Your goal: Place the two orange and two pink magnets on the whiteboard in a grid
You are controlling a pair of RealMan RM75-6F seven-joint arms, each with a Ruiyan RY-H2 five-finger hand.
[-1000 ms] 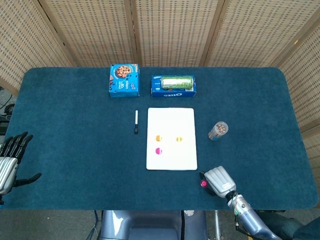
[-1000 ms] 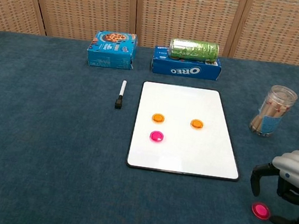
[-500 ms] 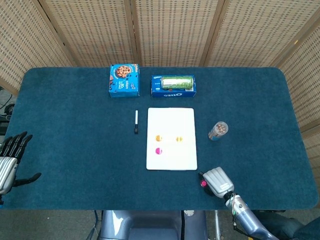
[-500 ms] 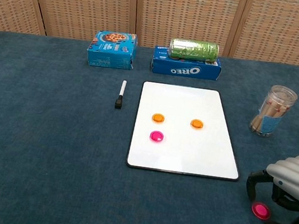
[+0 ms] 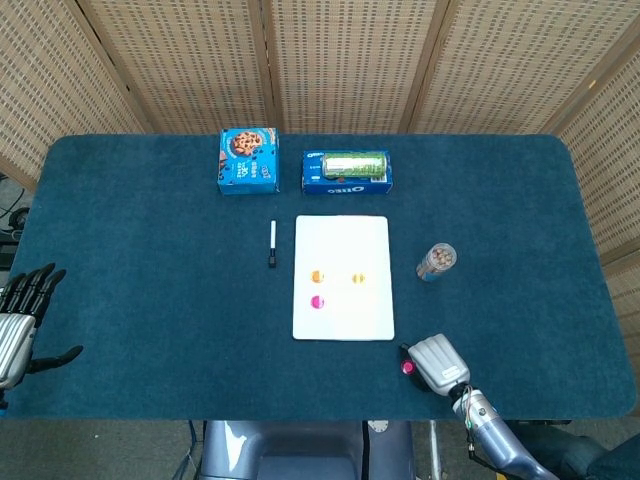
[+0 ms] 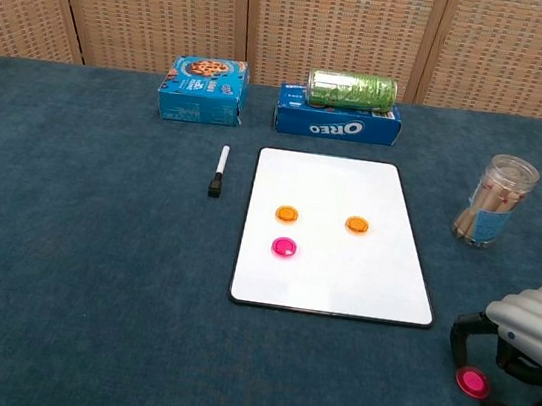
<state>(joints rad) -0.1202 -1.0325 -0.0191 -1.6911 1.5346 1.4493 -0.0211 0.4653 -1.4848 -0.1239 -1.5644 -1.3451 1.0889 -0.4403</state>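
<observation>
**Right hand over the stray pink magnet**

Head view: my right hand [image 5: 437,362] sits low, right of the whiteboard [image 5: 343,317], knuckles up, loose pink magnet [image 5: 407,368] at its fingertips. My left hand [image 5: 22,320] hovers over the table's left edge, fingers spread, holding nothing.

Chest view: right hand [image 6: 531,353] arches over the loose pink magnet [image 6: 472,382], thumb and finger curved around it; I cannot tell whether they grip it. On the whiteboard [image 6: 329,292]: two orange magnets [image 6: 288,213] [image 6: 356,224] and one pink magnet [image 6: 284,247].

Marker [image 6: 219,171], two blue boxes [image 6: 202,89], green can [image 6: 351,90], jar [image 6: 494,201].
</observation>
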